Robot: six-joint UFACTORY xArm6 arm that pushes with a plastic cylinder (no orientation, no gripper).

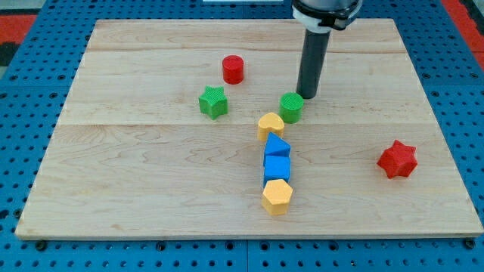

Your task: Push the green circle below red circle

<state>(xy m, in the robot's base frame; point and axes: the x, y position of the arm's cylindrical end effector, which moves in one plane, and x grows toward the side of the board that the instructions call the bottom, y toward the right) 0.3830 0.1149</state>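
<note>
Resting on the wooden board (151, 196), my tip (308, 96) sits just to the upper right of the green circle (291, 106), close enough that I cannot tell whether the two touch. I have no pincer on this rig, only the straight dark rod, so there is nothing to call wide or narrow and nothing held.

The green circle lies near the board's middle, right of and lower than the red circle (233, 69), which stands toward the view's top. Left of them both, directly under the red circle and slightly left, is the green star (213, 102), near the red circle but apart from it.

Just beside the green circle, at its lower left, is a yellow heart-shaped block (270, 124); the two look almost in contact. Below the heart runs a tight column: a blue block (277, 145) of a shape I cannot make out, then a blue cube (276, 167), then a yellow hexagonal block (277, 196), each touching the next.

A red star (397, 159) stands well apart on the view's right, fairly near the board's right edge.

For room: the whole left half of the board is open below the green star, and wood lies bare between the green star and the green circle. The column ends only a short way above the bottom edge. A blue perforated table (30, 75) surrounds the board on all sides.
</note>
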